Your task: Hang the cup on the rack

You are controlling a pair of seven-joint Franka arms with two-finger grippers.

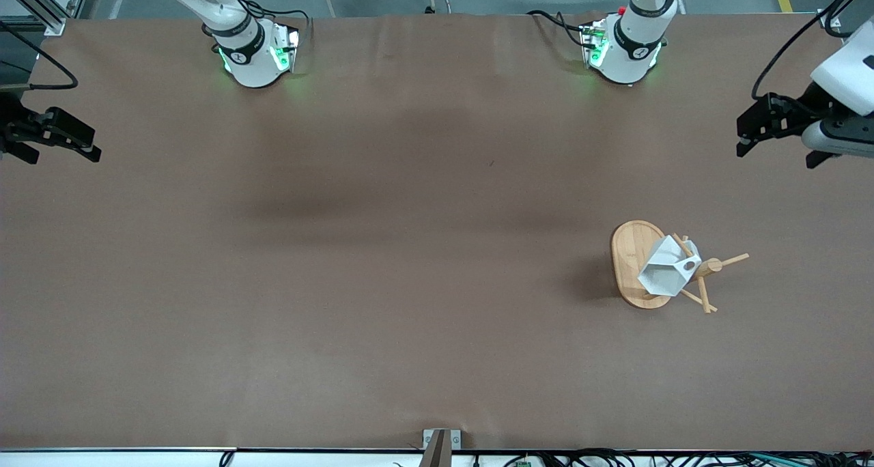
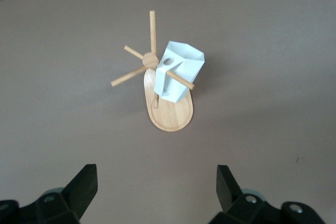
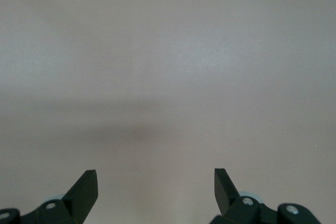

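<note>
You are looking down at a wide brown table (image 1: 382, 248) that fills nearly the whole front view. The two white arm bases stand along the top edge of that view, the right arm's base at upper left of the frame, the left arm's at upper right.

The left gripper (image 1: 748, 131) shows at the right edge of the front view, a little above mid-height, hanging over the table's end with its black fingers spread wide and nothing between them. In the left wrist view its two fingertips (image 2: 86, 182) sit at the bottom corners of the picture, well apart.

The right gripper (image 1: 82, 143) shows at the left edge of the front view, at about the same height, also spread wide and holding nothing; this arm waits. In the right wrist view its fingertips (image 3: 86, 184) frame only bare table.

The rack (image 1: 638, 262), a light bamboo mug tree with an oval base, sits in the lower right part of the front view, well apart from both grippers.

The cup (image 1: 668, 270), white and faceted, hangs on the rack: one thin peg passes through the round hole in its handle, and it tilts over the oval base. The left wrist view shows the same at upper centre of the picture: cup (image 2: 178, 72) threaded on a peg of the rack (image 2: 170, 114).
</note>
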